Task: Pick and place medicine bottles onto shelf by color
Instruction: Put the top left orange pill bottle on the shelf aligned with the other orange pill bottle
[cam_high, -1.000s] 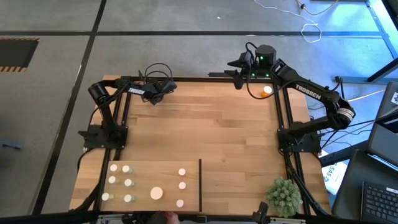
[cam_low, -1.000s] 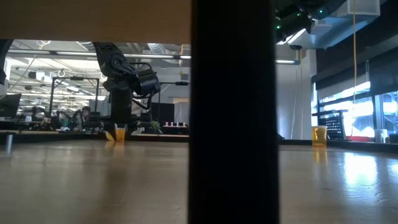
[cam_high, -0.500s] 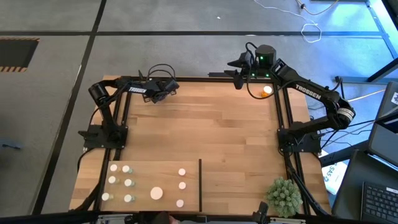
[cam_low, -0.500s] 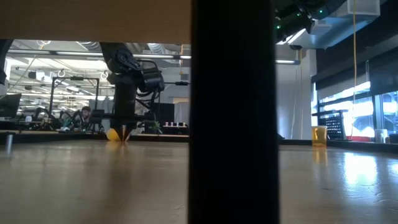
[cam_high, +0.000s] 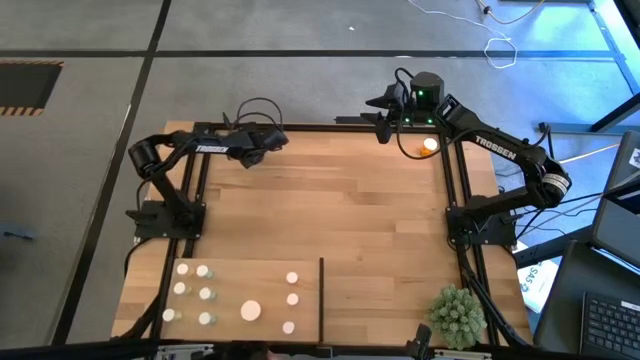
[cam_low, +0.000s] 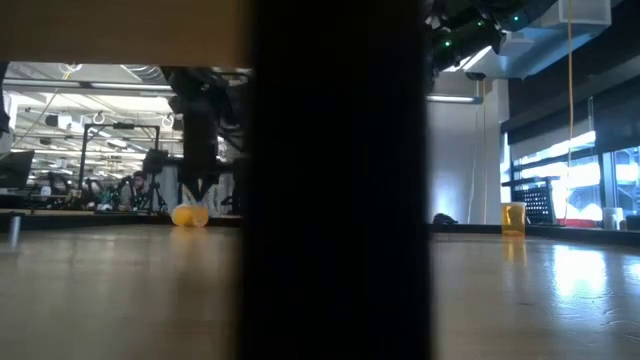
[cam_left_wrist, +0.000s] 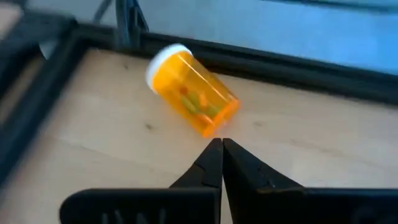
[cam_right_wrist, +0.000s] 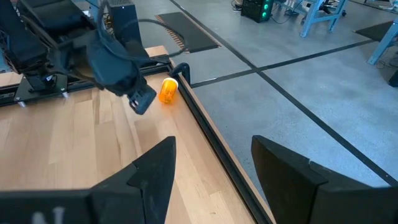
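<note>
Planked wooden tabletop (cam_high: 340, 210) fills the high view, with both dark arms reaching toward its far edge. Near the far left corner the left gripper (cam_left_wrist: 222, 146) hovers with its two dark fingers pressed together on nothing; just beyond their tips an orange translucent medicine bottle with a white cap (cam_left_wrist: 189, 90) lies on its side on the wood, close to the black frame rail (cam_left_wrist: 280, 62) along the table's far edge, apart from the fingers. The low view shows that same bottle as an orange shape (cam_low: 188, 215) lying on the table below the left arm. At the far right corner the right gripper (cam_right_wrist: 211, 165) hangs near the table edge with its fingers spread wide and empty, and a second orange bottle (cam_high: 430, 145) stands on the table beside the right arm. On the near left part of the table lies the pale flat light-wood shelf board (cam_high: 230, 295) with its thin dark upright divider (cam_high: 321, 297); a cluster of small white-capped bottles (cam_high: 205, 295) stands on it left of the divider, one with a noticeably wider cap (cam_high: 250, 311). A spiky green plant ball (cam_high: 456, 313) sits at the near right corner.
</note>
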